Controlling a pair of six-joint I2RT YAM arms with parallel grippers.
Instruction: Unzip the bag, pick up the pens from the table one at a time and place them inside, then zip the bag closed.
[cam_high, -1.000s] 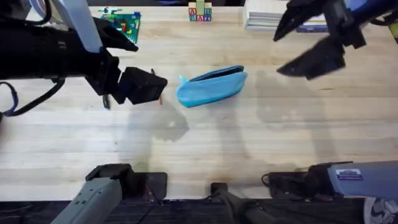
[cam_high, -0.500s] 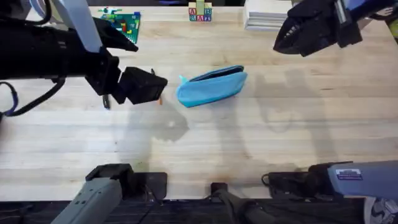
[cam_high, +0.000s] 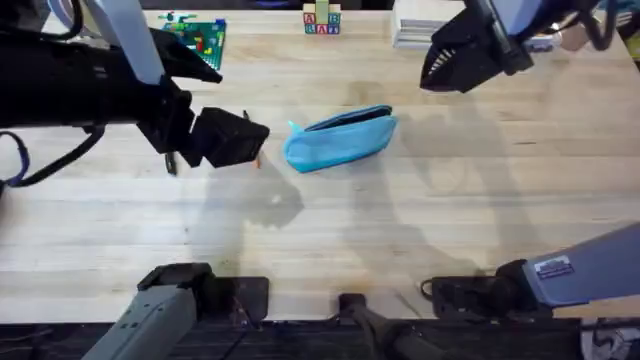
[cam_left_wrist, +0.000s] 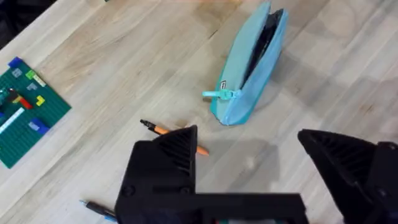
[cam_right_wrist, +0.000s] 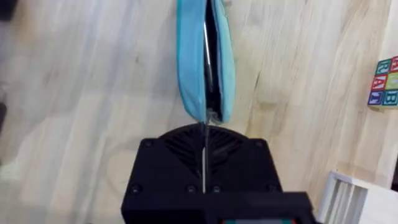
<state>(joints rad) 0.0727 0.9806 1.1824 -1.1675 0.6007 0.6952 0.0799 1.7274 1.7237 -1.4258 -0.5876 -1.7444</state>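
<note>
The light blue bag (cam_high: 340, 138) lies mid-table with a dark slit along its top; its zip pull (cam_left_wrist: 221, 94) points toward my left gripper. That left gripper (cam_high: 245, 135) hovers just left of the bag, open and empty, its fingers (cam_left_wrist: 168, 162) spread wide. The orange pen (cam_left_wrist: 163, 130) lies on the table (cam_high: 400, 230) partly under one finger. A dark pen (cam_left_wrist: 93, 207) lies farther out. My right gripper (cam_high: 430, 72) hangs above the table, beyond the bag's right end, shut with nothing between its fingers (cam_right_wrist: 174, 155); the bag (cam_right_wrist: 205, 56) stretches away ahead of it.
A green brick baseplate (cam_high: 195, 35) sits at the back left. Alphabet blocks (cam_high: 321, 20) stand at the back centre, with a white stack (cam_high: 430, 25) to their right. Bare wood lies in front of the bag.
My right gripper has gone from open to shut and moved left toward the bag's right end. The left arm, the bag and the pens have not moved.
</note>
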